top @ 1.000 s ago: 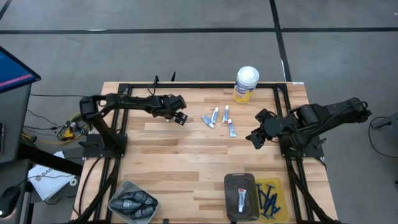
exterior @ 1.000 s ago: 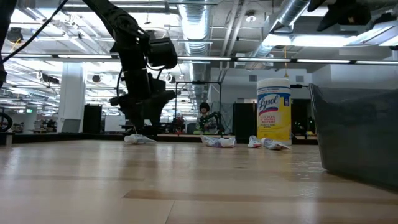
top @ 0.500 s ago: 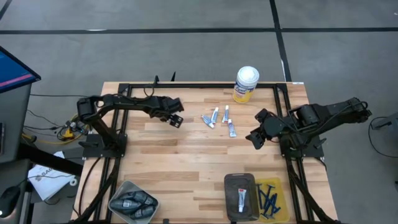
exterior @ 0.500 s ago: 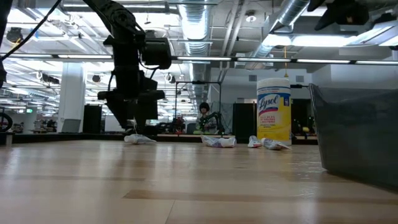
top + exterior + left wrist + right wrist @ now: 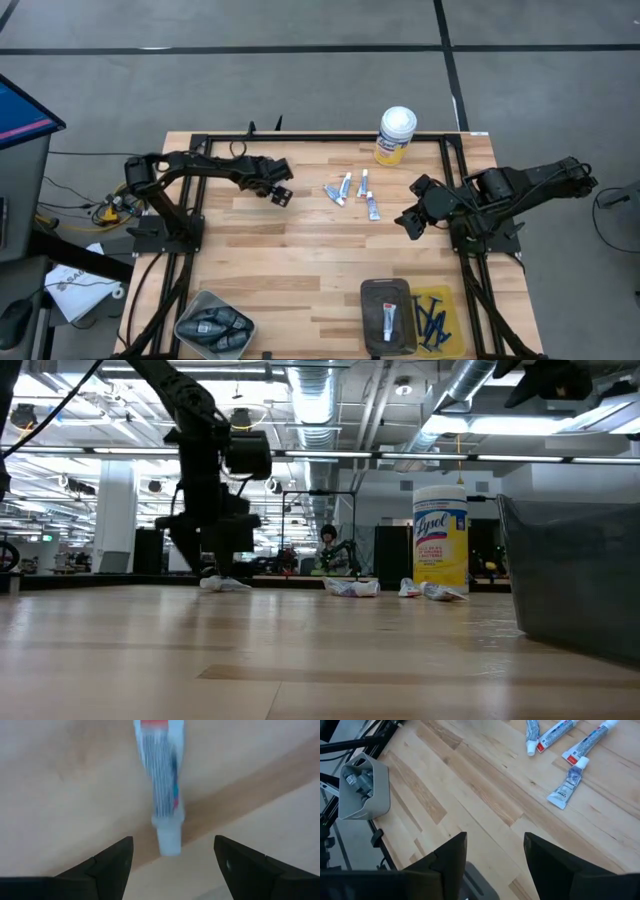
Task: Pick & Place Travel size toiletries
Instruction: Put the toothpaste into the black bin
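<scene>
Left claw over half-cropped tube

You were in a big industrial lab: exposed ceiling ducts and strip lights ran above the wooden table.

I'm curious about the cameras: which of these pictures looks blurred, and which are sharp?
Left wrist view: the white tube between the open left gripper fingers is soft and smeared. Right wrist view: tubes crisp. Low view: near tabletop blurry, yellow canister readable.
</scene>
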Controlling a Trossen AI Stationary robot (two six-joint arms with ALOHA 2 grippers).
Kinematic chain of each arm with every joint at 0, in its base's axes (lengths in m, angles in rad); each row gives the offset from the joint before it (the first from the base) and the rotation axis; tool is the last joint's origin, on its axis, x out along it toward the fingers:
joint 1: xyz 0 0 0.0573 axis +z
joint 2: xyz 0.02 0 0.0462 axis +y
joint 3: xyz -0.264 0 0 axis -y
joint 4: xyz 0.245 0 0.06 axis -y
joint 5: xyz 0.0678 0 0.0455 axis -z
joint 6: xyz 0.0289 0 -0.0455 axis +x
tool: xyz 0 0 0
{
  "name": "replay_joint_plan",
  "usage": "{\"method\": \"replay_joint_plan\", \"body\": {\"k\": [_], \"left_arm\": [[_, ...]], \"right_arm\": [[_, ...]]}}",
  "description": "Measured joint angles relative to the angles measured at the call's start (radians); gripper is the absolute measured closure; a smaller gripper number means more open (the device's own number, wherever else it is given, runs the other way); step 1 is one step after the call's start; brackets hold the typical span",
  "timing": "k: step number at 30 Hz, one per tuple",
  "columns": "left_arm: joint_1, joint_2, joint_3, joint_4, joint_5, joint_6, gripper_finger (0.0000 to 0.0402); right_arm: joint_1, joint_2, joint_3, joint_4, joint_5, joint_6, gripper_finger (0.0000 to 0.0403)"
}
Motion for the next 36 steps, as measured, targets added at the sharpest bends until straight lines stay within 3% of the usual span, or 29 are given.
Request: {"method": "replay_joint_plan", "body": {"k": [6,11,22,36], "left_arm": [[0.016,-0.003,-0.103,0.101,0.030,-0.016,0.0128],[0.035,-0.005,-0.113,0.140,0.037,0.012,0.0143],[0.076,-0.001,-0.114,0.184,0.052,0.043,0.0213],[0.079,-0.001,-0.113,0.171,0.114,0.041,0.0344]], "right_arm": [[0.001,0.000,0.000,0.000,0.000,0.000,0.0214],[0.001,0.000,0.000,0.001,0.000,-0.013,0.0214],[0.001,0.000,0.000,0.022,-0.001,-0.016,0.0214],[0.003,0.000,0.000,0.023,-0.011,-0.016,0.0214]]}}
